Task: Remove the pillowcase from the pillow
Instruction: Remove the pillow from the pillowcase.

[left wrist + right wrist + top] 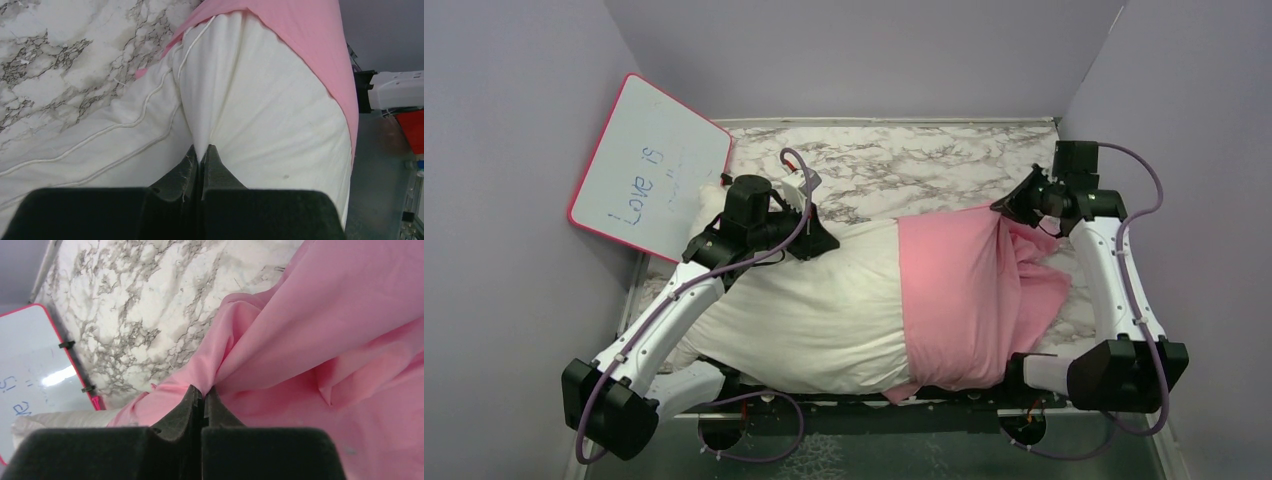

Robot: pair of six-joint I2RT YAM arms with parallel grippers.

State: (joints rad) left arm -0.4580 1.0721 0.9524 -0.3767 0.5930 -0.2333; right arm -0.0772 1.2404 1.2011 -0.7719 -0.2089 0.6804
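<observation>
Two claws are squeezing shut right now. The left claw (201, 150) is pinching a bit of the white pillow (260, 115), with the cloth puckering between its fingers. The right claw (204, 390) is clamping on a fold of the pink pillowcase (325, 315). The pillow is lying across the marble table (904, 165). The pillowcase is covering only its right end, with loose pink cloth bunching up beside the right claw.

I am thinking the pillowcase is going to feel thin, light and floppy. It could be slipping out of a small pinch, so grabbing a thick bunched fold near the right end is looking best. The pillow is looking fat, soft and squashy. It is probably light, but it is big, so it may be dragging along with the pink cloth unless the left claw is holding it back.

Some things are hiding. The left arm (674, 310) is covering part of the pillow's left end, and the arm bases are cutting off its near edge. I cannot tell whether the right claw is gripping only pink cloth or some pillow inside too. No rose pattern is showing. The whiteboard (649, 165) is leaning at the back left, and its writing is too faint to read fully.
</observation>
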